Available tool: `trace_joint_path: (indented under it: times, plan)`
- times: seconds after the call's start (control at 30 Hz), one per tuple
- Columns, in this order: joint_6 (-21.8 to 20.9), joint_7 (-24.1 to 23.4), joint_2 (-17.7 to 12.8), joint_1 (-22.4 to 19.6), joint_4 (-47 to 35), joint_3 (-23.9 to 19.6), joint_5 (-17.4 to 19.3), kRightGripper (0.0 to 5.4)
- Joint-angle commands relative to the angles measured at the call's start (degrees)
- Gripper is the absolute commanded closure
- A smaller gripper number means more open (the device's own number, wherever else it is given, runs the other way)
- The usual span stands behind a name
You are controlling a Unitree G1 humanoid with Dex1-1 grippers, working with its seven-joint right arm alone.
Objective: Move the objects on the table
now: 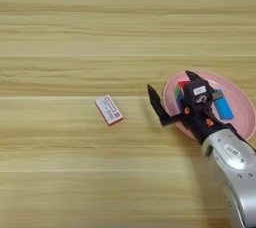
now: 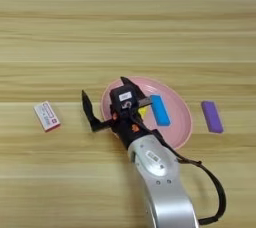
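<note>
gripper (image 2: 106, 97) spread wide, empty | blue block (image 2: 160, 110) on pink plate (image 2: 180, 122) to its right (cube mostly hidden)

A robotics test bench: a silver robot arm (image 2: 160, 182) works over a bare wooden counter (image 2: 128, 22) with small props.

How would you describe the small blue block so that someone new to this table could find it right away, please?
Look for the pink round plate on the wooden table, beside the right gripper. The blue block lies flat on the plate. It is bright blue, unlike the purple block lying off the plate to the right and the white-and-red box to the left.
</note>
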Motion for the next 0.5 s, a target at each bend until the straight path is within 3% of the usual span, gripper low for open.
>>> trace_joint_path:
  times: [0.03, 0.5]
  plan:
    - [-2.1, 0.0, 0.2, -1.0, -3.0, 2.7, -0.7, 0.03]
    - [-3.7, -0.2, 3.1, -2.7, 3.9, 11.8, -3.5, 0.03]
